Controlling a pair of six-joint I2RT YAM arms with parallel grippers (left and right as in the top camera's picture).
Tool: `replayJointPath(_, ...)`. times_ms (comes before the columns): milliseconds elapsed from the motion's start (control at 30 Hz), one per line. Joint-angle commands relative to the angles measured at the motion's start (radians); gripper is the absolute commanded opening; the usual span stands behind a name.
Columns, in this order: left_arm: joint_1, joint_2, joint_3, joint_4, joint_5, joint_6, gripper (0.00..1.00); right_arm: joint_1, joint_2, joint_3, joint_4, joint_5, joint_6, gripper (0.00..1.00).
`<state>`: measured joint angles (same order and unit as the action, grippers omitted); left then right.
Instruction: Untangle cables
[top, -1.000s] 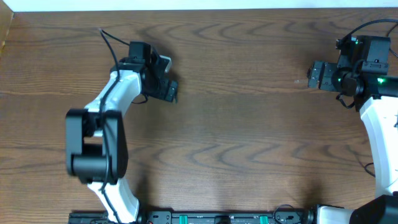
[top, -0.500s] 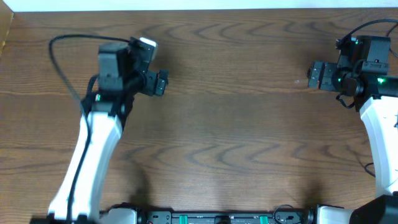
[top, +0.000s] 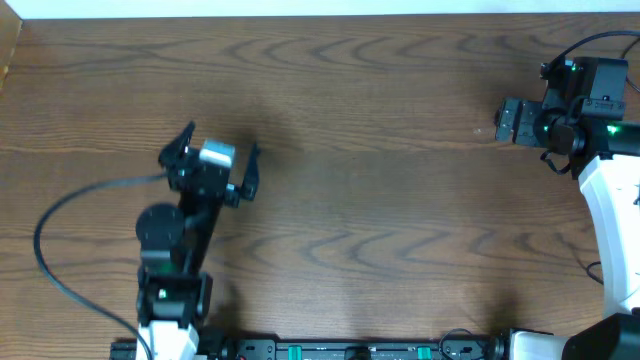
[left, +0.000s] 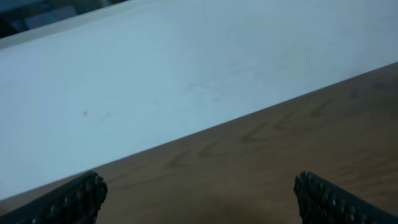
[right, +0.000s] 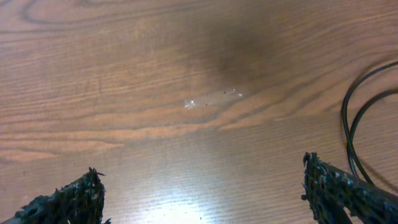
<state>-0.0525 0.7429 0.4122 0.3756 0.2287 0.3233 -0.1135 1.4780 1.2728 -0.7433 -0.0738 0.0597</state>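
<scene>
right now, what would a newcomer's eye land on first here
The left arm's thick black cable sweeps a big loop over the wood table at lower left, beside the open left pincer. The right pincer sits open at the far right. In the right wrist view a shiny scrap lies mid-frame, and thin black cords curve at the right edge.

This is looking like a robotics lab bench: the left arm (top: 165, 250) and the right arm (top: 612, 200) are rising from a black equipment rail (top: 350, 351) (green connectors showing along it) at a wood-grain table (top: 380, 220), with status lights (top: 612, 128) glowing green.
</scene>
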Motion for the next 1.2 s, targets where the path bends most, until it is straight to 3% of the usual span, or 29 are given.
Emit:
replayJointPath(0, 0.028, -0.122, -0.082, 0.012, -0.013, 0.021, 0.98, 0.003, -0.013, 0.006, -0.002, 0.004, -0.005, 0.99)
replayJointPath(500, 0.109, -0.59, -0.411, 0.007, -0.014, 0.021, 0.97, 0.003, -0.013, 0.006, -0.002, 0.004, -0.005, 0.99)
replayJointPath(900, 0.109, -0.71, -0.408, -0.33, -0.129, 0.016, 0.98, 0.003, -0.013, 0.006, -0.002, 0.004, -0.005, 0.99)
replayJointPath(1000, 0.109, -0.742, -0.408, -0.423, -0.178, -0.032, 0.97, 0.003, -0.013, 0.006, -0.002, 0.004, -0.005, 0.99)
replayJointPath(1167, 0.109, -0.741, -0.408, -0.449, -0.227, -0.101, 0.98, 0.003, -0.013, 0.006, -0.002, 0.004, -0.005, 0.99)
